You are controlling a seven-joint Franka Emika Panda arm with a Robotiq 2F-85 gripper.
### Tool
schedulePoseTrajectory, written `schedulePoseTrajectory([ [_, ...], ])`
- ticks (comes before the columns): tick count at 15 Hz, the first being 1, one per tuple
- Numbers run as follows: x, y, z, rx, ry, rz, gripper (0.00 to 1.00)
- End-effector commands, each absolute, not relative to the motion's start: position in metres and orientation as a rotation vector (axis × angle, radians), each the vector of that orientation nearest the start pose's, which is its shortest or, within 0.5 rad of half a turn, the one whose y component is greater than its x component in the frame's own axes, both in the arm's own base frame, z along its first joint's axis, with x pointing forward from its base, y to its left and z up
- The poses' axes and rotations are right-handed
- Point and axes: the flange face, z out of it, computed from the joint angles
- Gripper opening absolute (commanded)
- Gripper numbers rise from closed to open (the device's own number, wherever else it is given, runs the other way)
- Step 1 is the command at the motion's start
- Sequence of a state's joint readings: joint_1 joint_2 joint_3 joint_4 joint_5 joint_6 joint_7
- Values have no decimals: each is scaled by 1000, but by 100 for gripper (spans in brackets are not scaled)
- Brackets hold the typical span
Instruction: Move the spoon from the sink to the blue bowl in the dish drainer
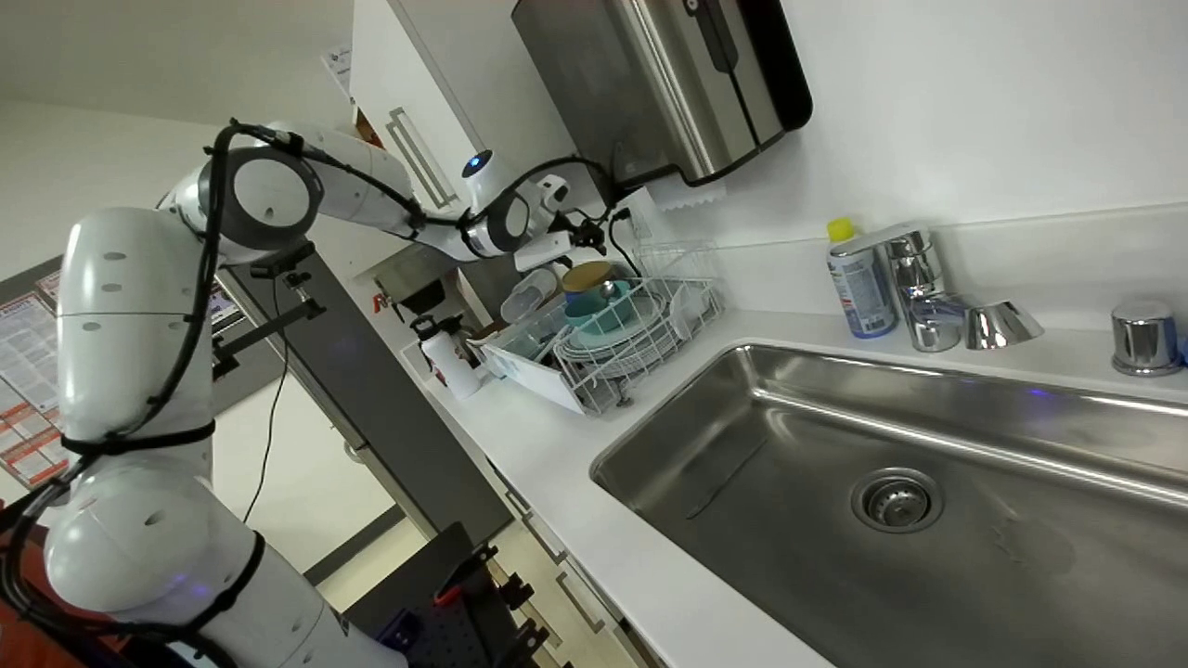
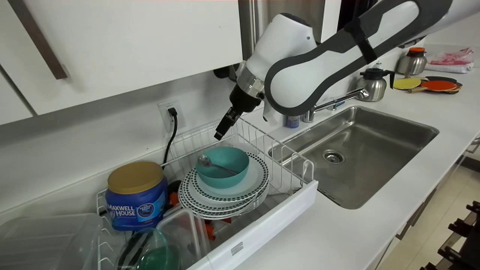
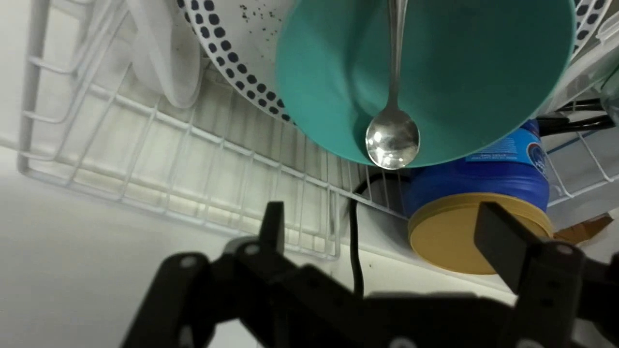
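The gripper (image 3: 382, 212) is spread wide, its two black fingers well apart; it hangs over the dish drainer (image 2: 270, 225), higher than the blue bowl (image 2: 230, 159), with open air between its tips and the rim; the spoon (image 3: 395, 84) lies in that bowl, round end up at the rim, handle slanting down inside; in the wrist view a black cord (image 3: 355, 246) shows in the gap between the fingers. The bowl sits on a stack of plates (image 2: 253, 178), and the drainer's wire end rises between that stack and the sink (image 2: 371, 161), in the way of any low sideways path; overhead, the bottom edge of a white cupboard (image 2: 131, 48) is near the wrist in an exterior view, though I cannot tell how much room is left. The arm (image 1: 353, 199) stands at the left in an exterior view, bent at the elbow, its forearm spanning across to the drainer; the fingers point downward at a slant; a blue tub (image 2: 137, 210) with a brown lid stands just beside the plates; the tap (image 1: 914, 269) and, beside it, a yellow-capped bottle (image 1: 861, 288) stand behind the sink; a steel dispenser (image 1: 603, 83) hangs on the wall above.
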State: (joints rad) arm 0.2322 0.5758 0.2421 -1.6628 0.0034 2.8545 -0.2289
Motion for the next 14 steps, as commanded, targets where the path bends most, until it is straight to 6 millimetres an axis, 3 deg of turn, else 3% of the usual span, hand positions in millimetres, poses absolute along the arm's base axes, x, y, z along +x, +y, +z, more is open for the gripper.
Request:
schedulePoseTrajectory([
  [1, 644, 278, 362, -2716, -810, -889, 100],
  [6, 616, 247, 376, -2790, -835, -796, 100],
  [14, 544, 199, 428, -2924, -842, -579, 100],
])
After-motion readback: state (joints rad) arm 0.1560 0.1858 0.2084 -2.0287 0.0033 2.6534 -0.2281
